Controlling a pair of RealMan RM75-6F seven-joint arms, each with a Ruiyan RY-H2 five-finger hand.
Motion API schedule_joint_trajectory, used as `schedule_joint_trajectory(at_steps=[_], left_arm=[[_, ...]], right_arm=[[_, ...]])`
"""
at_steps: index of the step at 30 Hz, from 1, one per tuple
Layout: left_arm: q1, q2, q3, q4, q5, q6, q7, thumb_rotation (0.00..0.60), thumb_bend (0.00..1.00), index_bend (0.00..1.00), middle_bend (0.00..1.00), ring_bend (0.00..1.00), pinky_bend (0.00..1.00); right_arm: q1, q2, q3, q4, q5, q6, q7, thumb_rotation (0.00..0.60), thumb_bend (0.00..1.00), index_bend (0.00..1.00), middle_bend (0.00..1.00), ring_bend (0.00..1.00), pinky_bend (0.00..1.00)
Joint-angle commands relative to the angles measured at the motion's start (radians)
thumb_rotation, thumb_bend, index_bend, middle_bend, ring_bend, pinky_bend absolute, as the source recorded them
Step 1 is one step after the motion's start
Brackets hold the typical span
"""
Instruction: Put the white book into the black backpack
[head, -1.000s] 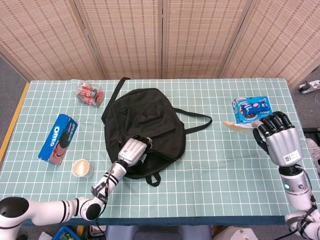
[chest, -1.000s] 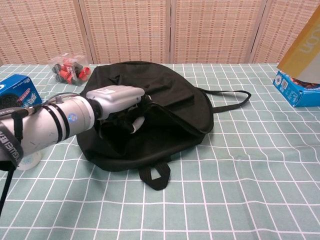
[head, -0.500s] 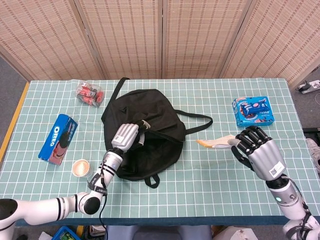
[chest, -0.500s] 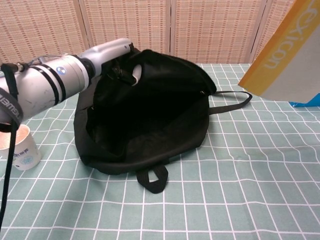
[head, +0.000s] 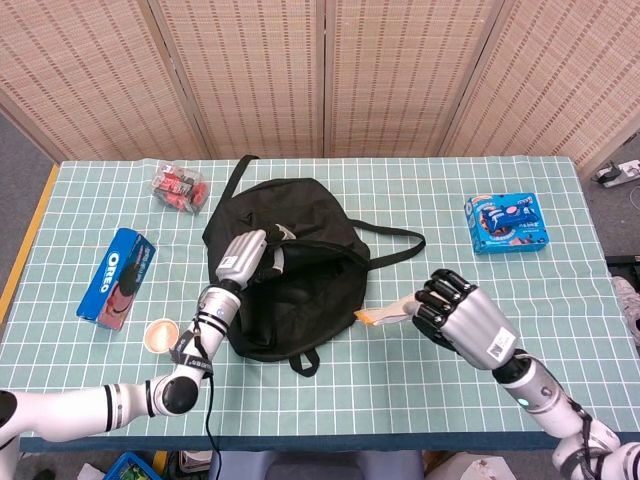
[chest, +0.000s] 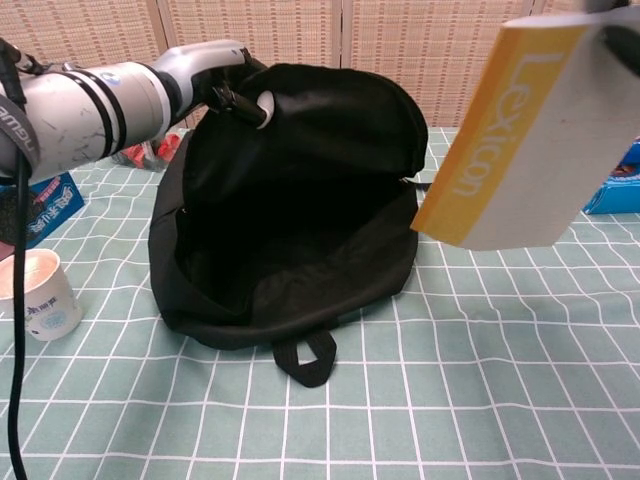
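Note:
The black backpack lies mid-table with its mouth gaping wide toward me. My left hand grips the upper flap and holds it lifted. My right hand holds the white book just right of the bag. In the chest view the book hangs tilted in the air, its yellow spine marked "Lexicon" facing the opening. The book sits outside the bag, a short way from its right rim.
A blue Oreo box and a paper cup lie left of the bag. A packet of red items is at the back left. A blue snack box sits at the right. Folding screens stand behind the table.
My right hand has carried the book leftward and nearer to the bag's mouth. My left hand has raised the flap higher, so the opening gapes wider.

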Motion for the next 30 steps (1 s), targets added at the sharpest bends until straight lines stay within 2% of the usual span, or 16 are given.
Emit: schedule_joint_trajectory(at_steps=[1, 5, 8, 14, 16, 23, 30], left_arm=[[-0.005, 0.022, -0.007, -0.018, -0.035, -0.023, -0.017, 0.6, 0.73, 0.65, 0.32, 0.29, 0.24], [-0.01, 0.04, -0.011, -0.024, -0.059, -0.033, -0.034, 0.6, 0.73, 0.64, 0.32, 0.29, 0.24], [-0.012, 0.051, -0.006, -0.026, -0.069, -0.036, -0.041, 0.6, 0.72, 0.64, 0.32, 0.29, 0.24], [-0.017, 0.068, 0.004, -0.028, -0.081, -0.044, -0.052, 0.6, 0.72, 0.64, 0.32, 0.29, 0.24], [-0.018, 0.075, 0.008, -0.029, -0.082, -0.046, -0.059, 0.6, 0.72, 0.63, 0.32, 0.29, 0.24], [-0.025, 0.085, 0.025, -0.029, -0.081, -0.051, -0.071, 0.6, 0.72, 0.63, 0.32, 0.29, 0.24], [-0.035, 0.09, 0.035, -0.022, -0.098, -0.053, -0.076, 0.6, 0.72, 0.63, 0.32, 0.29, 0.24]], right_arm=[[0.082, -0.079, 0.032, 0.045, -0.01, -0.081, -0.021, 0.6, 0.52, 0.86, 0.61, 0.46, 0.39], [0.16, -0.174, 0.052, 0.151, -0.043, -0.112, -0.013, 0.6, 0.52, 0.87, 0.61, 0.46, 0.39], [0.212, -0.249, 0.064, 0.247, -0.072, -0.095, 0.008, 0.6, 0.52, 0.87, 0.61, 0.46, 0.39], [0.293, -0.354, 0.064, 0.428, -0.137, -0.034, 0.041, 0.6, 0.52, 0.87, 0.61, 0.46, 0.39], [0.331, -0.417, 0.059, 0.548, -0.16, 0.016, 0.087, 0.6, 0.52, 0.87, 0.61, 0.46, 0.39], [0.409, -0.561, 0.056, 0.821, -0.14, 0.106, 0.185, 0.6, 0.51, 0.87, 0.6, 0.46, 0.39], [0.467, -0.655, 0.027, 1.007, -0.097, 0.114, 0.282, 0.6, 0.51, 0.87, 0.6, 0.46, 0.39]])
